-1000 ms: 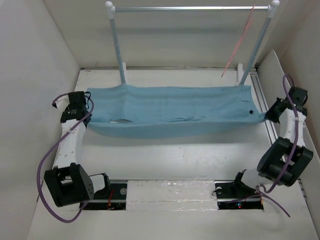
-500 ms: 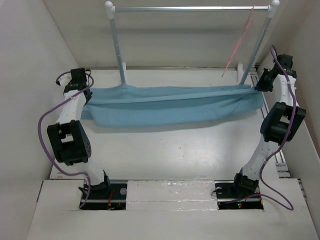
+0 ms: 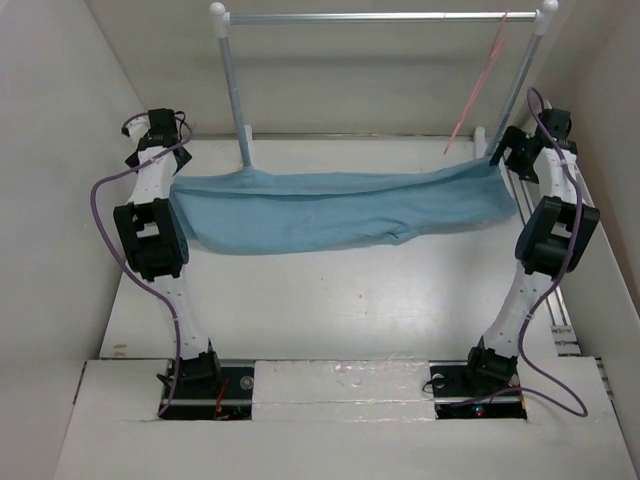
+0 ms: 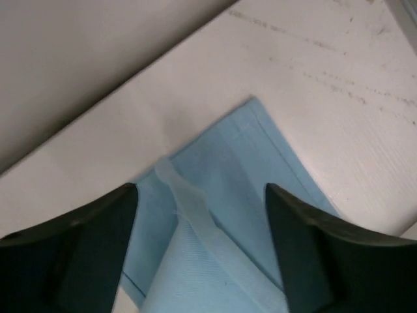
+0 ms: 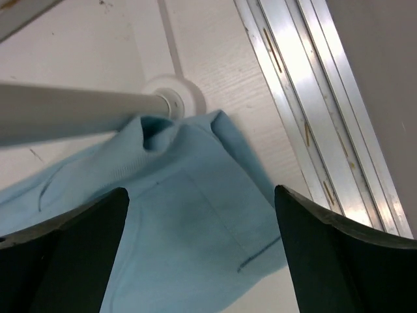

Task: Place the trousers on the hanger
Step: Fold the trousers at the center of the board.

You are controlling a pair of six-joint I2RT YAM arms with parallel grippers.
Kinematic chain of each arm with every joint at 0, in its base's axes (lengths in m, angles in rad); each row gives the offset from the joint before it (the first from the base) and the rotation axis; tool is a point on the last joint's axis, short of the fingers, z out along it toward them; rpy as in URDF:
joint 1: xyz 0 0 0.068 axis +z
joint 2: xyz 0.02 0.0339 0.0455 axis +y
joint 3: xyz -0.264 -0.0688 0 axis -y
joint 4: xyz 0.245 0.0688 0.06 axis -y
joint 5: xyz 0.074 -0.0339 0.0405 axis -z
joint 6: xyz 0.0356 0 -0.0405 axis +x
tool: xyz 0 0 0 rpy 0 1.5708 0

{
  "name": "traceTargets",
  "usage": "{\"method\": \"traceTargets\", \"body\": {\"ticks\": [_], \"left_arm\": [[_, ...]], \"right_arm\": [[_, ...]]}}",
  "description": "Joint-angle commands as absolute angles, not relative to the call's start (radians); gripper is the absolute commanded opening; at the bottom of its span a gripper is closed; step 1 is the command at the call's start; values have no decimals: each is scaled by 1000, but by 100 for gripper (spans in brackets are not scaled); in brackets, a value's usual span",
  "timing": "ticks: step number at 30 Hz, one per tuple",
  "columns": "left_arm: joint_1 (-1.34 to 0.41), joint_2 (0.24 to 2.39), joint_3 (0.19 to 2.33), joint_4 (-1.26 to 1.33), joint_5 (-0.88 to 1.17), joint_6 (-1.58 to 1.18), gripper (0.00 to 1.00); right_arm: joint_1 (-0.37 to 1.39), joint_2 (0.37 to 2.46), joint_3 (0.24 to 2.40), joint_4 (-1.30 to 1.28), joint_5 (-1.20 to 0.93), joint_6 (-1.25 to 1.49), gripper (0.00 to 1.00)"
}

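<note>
The light blue trousers (image 3: 330,210) lie stretched left to right across the back of the table, slack and rumpled. My left gripper (image 3: 150,147) hangs above their left end, and my right gripper (image 3: 506,150) above their right end by the rack post. In the left wrist view my gripper (image 4: 201,194) stands open over a cloth corner (image 4: 228,195), holding nothing. In the right wrist view my gripper (image 5: 201,194) is also open over the trousers (image 5: 182,222). The thin pink hanger (image 3: 480,85) dangles from the right end of the rail.
A silver rail (image 3: 380,17) on two white-knobbed posts (image 3: 232,90) spans the back. The right post (image 5: 78,114) and its round base (image 5: 172,98) touch the cloth. An aluminium track (image 5: 313,111) runs along the right edge. White walls enclose the sides.
Both arms carried the trousers toward the back of the table. Both grippers, shut on the cloth ends before, have now opened and let go; the cloth has slumped flat.
</note>
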State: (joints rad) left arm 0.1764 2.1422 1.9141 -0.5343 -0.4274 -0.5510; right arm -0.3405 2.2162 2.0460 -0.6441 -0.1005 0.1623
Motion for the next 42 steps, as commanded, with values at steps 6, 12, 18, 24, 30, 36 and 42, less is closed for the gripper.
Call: {"method": "traceTargets", "body": {"ticks": [6, 12, 18, 24, 30, 36, 42], "left_arm": [[212, 1765, 1563, -439, -413, -563, 87], [422, 1499, 1079, -230, -117, -643, 63], [466, 1583, 1135, -135, 87, -649, 68], [466, 1672, 1166, 18, 239, -716, 82], [466, 1788, 1228, 86, 265, -801, 84], [445, 1980, 1461, -32, 264, -818, 81], [431, 2065, 1571, -64, 250, -854, 69]], "right_arm": [[-353, 1691, 1361, -203, -186, 231, 87], [-191, 1462, 1108, -89, -204, 256, 3], [41, 1397, 1009, -74, -247, 204, 20], [287, 1355, 976, -159, -293, 71, 44], [481, 1361, 914, -179, -301, 52, 45], [606, 1402, 922, -195, -295, 66, 45], [672, 1430, 972, -238, -282, 43, 45]]}}
